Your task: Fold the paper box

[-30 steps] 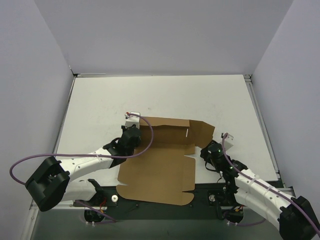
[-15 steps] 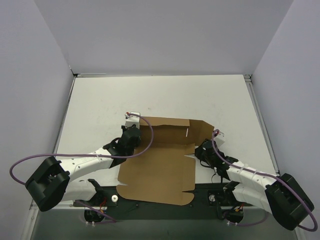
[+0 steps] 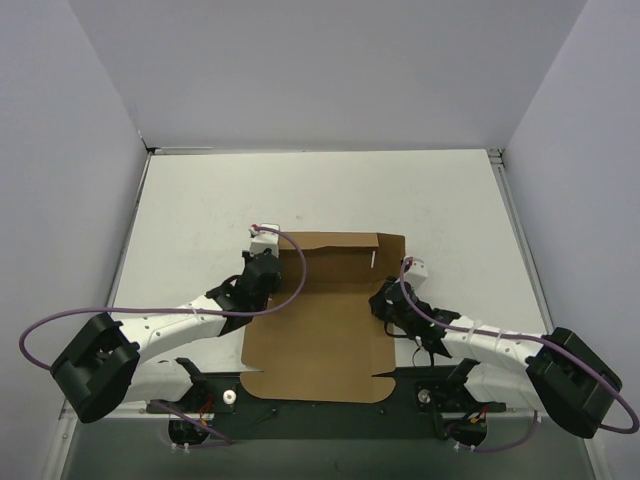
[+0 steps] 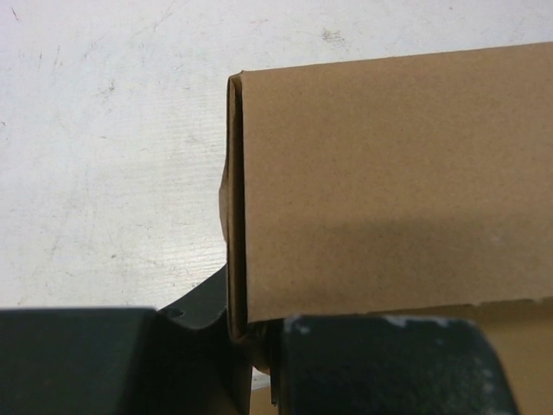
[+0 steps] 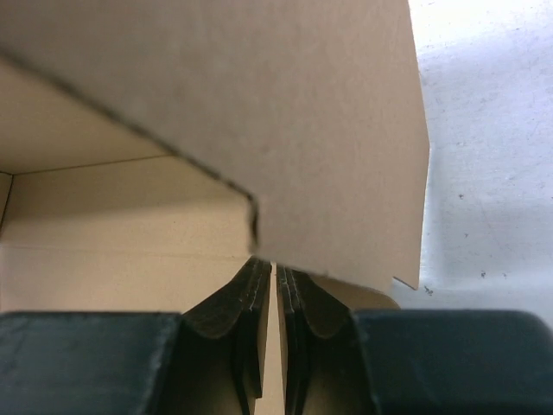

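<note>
The paper box (image 3: 320, 340), plain brown cardboard, lies partly folded in the middle of the table, its near panel reaching the front edge. My left gripper (image 3: 262, 270) is at its left side, shut on a doubled-over side flap (image 4: 389, 173) whose folded edge runs down between the fingers (image 4: 207, 354). My right gripper (image 3: 388, 300) is at the box's right side. There a side flap (image 5: 302, 130) stands raised and its lower edge drops into the jaws, which are pressed almost together on it. The box floor (image 5: 112, 242) shows behind the left finger.
White table top (image 3: 200, 200) lies all round the box, bounded by pale walls on three sides. The arm bases and purple cables (image 3: 40, 335) sit along the near edge, where a dark strip (image 3: 420, 400) runs below the box.
The right gripper closed and moved left. The right side flap, lying outward a second ago, now stands up against the box. The left arm kept still.
</note>
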Robot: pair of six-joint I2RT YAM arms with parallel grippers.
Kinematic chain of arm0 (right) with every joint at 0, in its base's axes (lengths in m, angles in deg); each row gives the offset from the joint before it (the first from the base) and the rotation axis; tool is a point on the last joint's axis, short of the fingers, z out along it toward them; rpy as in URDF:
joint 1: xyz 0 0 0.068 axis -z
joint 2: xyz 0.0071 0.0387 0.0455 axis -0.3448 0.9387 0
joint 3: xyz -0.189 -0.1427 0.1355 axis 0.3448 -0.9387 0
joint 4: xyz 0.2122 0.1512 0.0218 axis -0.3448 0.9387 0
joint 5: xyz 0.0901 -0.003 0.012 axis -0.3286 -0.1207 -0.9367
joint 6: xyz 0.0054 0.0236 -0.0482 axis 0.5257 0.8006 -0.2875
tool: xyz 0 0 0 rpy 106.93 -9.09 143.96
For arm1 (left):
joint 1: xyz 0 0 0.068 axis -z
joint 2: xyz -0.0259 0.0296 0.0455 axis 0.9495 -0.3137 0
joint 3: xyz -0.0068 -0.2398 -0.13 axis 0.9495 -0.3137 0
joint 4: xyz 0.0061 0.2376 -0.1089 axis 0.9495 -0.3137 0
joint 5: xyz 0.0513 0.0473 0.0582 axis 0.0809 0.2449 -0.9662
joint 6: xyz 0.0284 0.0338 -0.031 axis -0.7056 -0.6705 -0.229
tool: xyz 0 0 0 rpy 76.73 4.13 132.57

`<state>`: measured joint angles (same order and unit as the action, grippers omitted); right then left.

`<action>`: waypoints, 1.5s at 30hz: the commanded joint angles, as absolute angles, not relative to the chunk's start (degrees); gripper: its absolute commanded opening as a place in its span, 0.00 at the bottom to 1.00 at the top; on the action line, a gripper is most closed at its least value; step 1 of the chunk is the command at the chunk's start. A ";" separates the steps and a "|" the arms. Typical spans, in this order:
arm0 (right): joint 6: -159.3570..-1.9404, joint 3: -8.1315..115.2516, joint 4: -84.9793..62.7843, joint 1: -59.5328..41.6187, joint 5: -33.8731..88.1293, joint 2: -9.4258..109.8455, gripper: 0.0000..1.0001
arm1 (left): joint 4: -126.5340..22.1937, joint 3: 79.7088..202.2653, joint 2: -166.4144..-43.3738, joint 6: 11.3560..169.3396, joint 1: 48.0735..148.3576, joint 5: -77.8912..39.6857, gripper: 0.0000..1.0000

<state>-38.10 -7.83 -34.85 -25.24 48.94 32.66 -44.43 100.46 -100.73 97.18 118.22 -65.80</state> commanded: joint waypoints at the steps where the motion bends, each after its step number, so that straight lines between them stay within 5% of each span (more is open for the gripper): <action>1: -39.56 -5.20 -36.83 -25.27 50.85 33.47 0.11 | -47.51 99.32 -100.77 97.05 118.39 -62.78 0.00; 8: -40.00 -1.43 -22.47 -26.58 57.33 26.55 0.13 | -48.29 99.23 -99.89 96.96 118.39 -63.05 0.00; 18: -35.52 3.42 -5.54 -32.04 65.36 17.03 0.34 | -48.03 98.70 -99.45 96.87 118.12 -62.96 0.00; 30: -39.74 -0.01 -16.96 -10.69 44.80 28.80 0.20 | -48.39 98.79 -99.10 97.05 118.12 -62.96 0.00; 45: -39.83 1.30 -26.20 -18.32 42.15 35.48 0.16 | -48.12 98.61 -99.36 96.96 118.04 -62.96 0.00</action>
